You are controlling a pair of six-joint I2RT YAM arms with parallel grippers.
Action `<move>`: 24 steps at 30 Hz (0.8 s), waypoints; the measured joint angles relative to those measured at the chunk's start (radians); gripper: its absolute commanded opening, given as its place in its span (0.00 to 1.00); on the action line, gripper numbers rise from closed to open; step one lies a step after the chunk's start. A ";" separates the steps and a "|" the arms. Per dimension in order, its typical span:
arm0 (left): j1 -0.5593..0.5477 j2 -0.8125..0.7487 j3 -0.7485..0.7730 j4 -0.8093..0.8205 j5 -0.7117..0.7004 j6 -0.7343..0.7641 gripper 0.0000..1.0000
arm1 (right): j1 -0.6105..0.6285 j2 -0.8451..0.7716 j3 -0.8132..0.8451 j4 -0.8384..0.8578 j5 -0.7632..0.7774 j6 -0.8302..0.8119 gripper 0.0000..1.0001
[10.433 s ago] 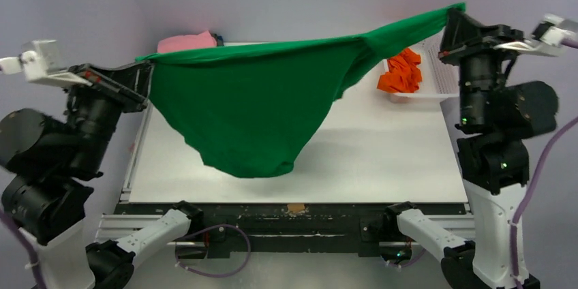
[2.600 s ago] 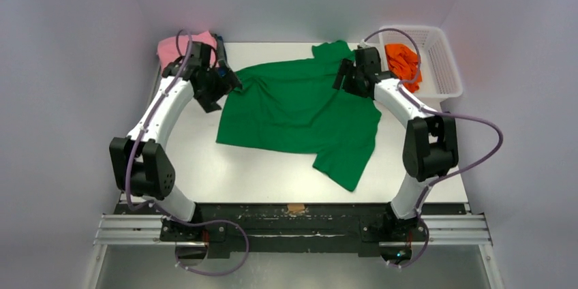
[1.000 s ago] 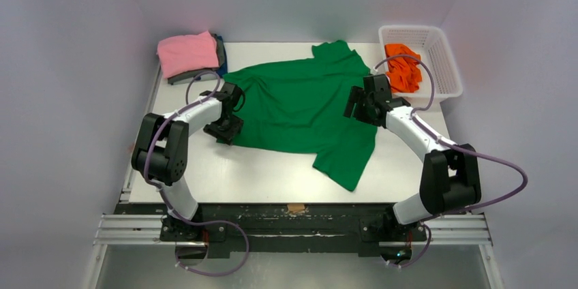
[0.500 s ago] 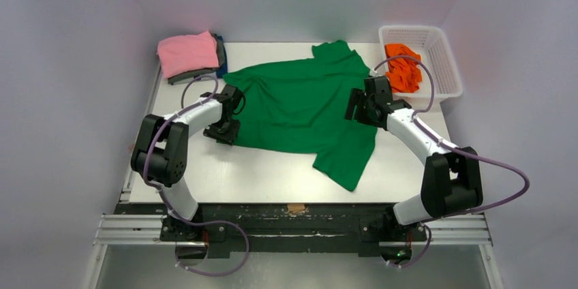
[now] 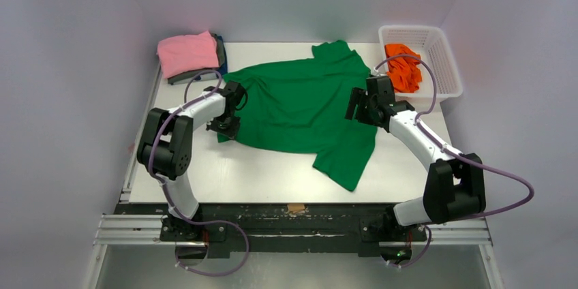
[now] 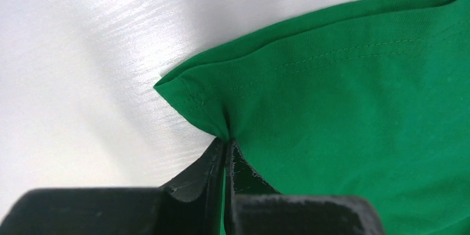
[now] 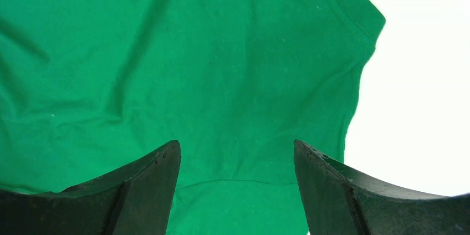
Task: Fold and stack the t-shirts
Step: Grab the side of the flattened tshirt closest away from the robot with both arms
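The left gripper point(image 6: 226, 145) clamps the edge of the bright green cloth t-shirt point(image 5: 300, 108) near a hem corner, near the tabletop's left edge; the right gripper point(image 7: 235, 154) hangs above it, jaws apart.

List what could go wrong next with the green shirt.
1. The left gripper pinches only the edge of the green t-shirt near a corner; a pull could slip it free.
2. The right gripper is open over the cloth, so a left-only pull might drag and bunch the shirt.
3. Creases across the body may get folded in.
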 measured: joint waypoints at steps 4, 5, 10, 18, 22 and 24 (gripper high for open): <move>0.000 -0.024 -0.027 0.018 0.003 0.023 0.00 | 0.000 0.000 0.000 -0.050 0.002 -0.010 0.69; -0.001 -0.037 -0.043 0.022 0.002 0.027 0.00 | 0.003 0.000 0.000 -0.074 0.001 -0.011 0.69; -0.007 -0.122 -0.134 -0.012 0.006 0.062 0.00 | 0.058 -0.010 -0.021 -0.200 0.000 -0.009 0.66; -0.031 -0.222 -0.251 -0.024 0.031 0.081 0.00 | 0.262 -0.042 -0.139 -0.346 -0.062 0.055 0.62; -0.034 -0.269 -0.281 -0.038 0.032 0.096 0.00 | 0.323 -0.058 -0.187 -0.389 -0.071 0.090 0.59; -0.035 -0.289 -0.294 -0.035 0.034 0.104 0.00 | 0.357 -0.059 -0.208 -0.392 -0.080 0.107 0.59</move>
